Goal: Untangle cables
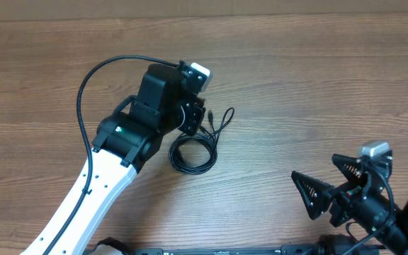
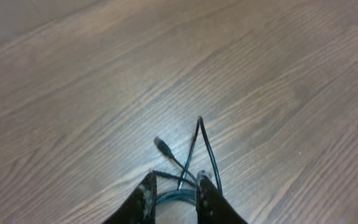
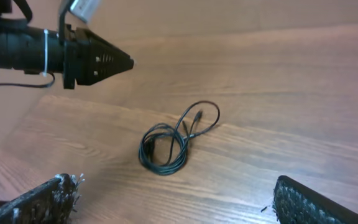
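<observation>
Left gripper (image 2: 175, 179) points down at the table (image 2: 73, 93) from its outstretched arm (image 1: 98, 184), jaws narrowly parted; the cables (image 2: 210, 155) lie coiled well beneath and ahead of its tips; closing here would pinch only air; right gripper (image 1: 314, 166) hangs wide, well apart.

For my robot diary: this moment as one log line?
left gripper: slightly open over thin black coiled cables | cables flat on wooden table | right gripper: open, empty

blk cables (image 3: 166, 149), tangled coil, ends loose
</observation>
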Available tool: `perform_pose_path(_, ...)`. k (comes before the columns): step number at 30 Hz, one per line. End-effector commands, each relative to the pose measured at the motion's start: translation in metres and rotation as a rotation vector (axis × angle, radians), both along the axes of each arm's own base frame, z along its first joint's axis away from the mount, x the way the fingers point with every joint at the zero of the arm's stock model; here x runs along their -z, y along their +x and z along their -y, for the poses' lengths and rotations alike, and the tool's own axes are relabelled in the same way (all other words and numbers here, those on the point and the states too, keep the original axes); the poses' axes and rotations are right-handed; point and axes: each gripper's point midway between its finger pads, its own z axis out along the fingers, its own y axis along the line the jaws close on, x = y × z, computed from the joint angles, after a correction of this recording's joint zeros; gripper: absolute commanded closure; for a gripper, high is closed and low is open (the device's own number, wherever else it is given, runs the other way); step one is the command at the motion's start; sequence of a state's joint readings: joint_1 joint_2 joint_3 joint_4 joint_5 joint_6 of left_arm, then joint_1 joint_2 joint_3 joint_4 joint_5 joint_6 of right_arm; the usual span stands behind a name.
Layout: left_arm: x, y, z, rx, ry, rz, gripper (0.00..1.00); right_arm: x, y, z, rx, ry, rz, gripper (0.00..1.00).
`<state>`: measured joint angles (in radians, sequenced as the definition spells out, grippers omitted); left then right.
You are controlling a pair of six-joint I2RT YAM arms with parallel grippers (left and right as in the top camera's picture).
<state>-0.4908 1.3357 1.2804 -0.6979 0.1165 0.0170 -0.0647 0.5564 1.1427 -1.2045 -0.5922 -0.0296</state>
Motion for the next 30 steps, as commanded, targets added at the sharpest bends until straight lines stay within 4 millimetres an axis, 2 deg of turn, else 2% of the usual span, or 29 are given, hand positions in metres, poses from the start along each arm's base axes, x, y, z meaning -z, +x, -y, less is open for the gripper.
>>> perform_pose_path(1, -0.004, -0.008, -0.001, 0.001, -0.009, -0.03, 0.7, 0.011, 0.0, -0.008, -0.049, 0.035, -0.039, 0.0)
perform_pose_path(7, 0.009, -0.02, -0.007, -0.051, -0.011, -0.128, 0.68, 0.037, 0.0, -0.014, -0.085, 0.069, -0.122, 0.0)
perform_pose_path(11, 0.019, -0.026, -0.012, -0.079, 0.005, -0.185, 0.69, 0.043, -0.002, -0.02, -0.121, 0.098, -0.142, 0.0)
perform_pose_path(14, 0.038, -0.031, -0.017, -0.092, 0.041, -0.239, 0.67, 0.039, -0.003, -0.024, -0.15, 0.113, -0.129, 0.0)
perform_pose_path(17, 0.069, -0.031, -0.024, -0.118, 0.1, -0.278, 0.67, 0.036, -0.005, -0.027, -0.169, 0.127, -0.121, 0.0)
perform_pose_path(21, 0.103, -0.03, -0.024, -0.124, 0.123, -0.317, 0.68, 0.04, -0.007, -0.027, -0.167, 0.129, -0.141, 0.0)
perform_pose_path(26, 0.126, -0.029, -0.026, -0.136, 0.142, -0.341, 0.68, 0.041, -0.008, -0.027, -0.166, 0.131, -0.152, 0.0)
perform_pose_path(30, 0.146, -0.028, -0.036, -0.169, 0.202, -0.352, 0.67, 0.041, -0.009, -0.027, -0.166, 0.131, -0.153, 0.0)
